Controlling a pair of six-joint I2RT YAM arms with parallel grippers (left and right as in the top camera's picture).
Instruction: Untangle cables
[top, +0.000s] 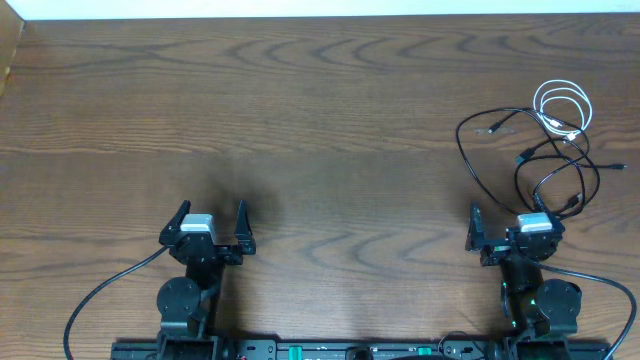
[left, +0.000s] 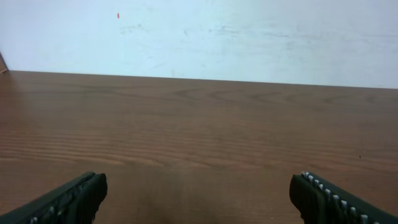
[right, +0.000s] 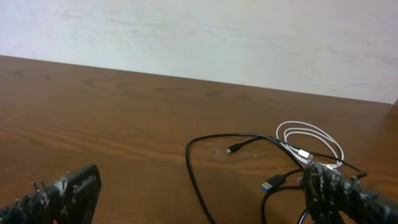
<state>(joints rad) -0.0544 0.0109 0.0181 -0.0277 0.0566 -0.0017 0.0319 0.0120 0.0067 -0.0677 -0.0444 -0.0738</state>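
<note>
We note both arms parked at the near edge of the wooden table (top: 300, 120). The left gripper (top: 212, 212) has its jaws spread as wide as they go and nothing between them; its wrist view shows only bare wood and a pale wall (left: 199, 31) beyond. The right gripper (top: 507, 215) is likewise fully spread and holds nothing. The cables lie in one loose tangle on the right side of the table, just ahead of the right gripper and well apart from the left. The white cable (top: 570, 128) is coiled in a small ring at the far end of the tangle. The two black cables (top: 522, 158) sprawl in wide loops from the ring toward the gripper, crossing each other and the white coil. One black arc (top: 463, 145) swings out left. In the right wrist view a blue-tipped USB plug (right: 272, 185) lies just beside the right finger (right: 336, 190). We cannot tell whether that finger touches a cord.
</note>
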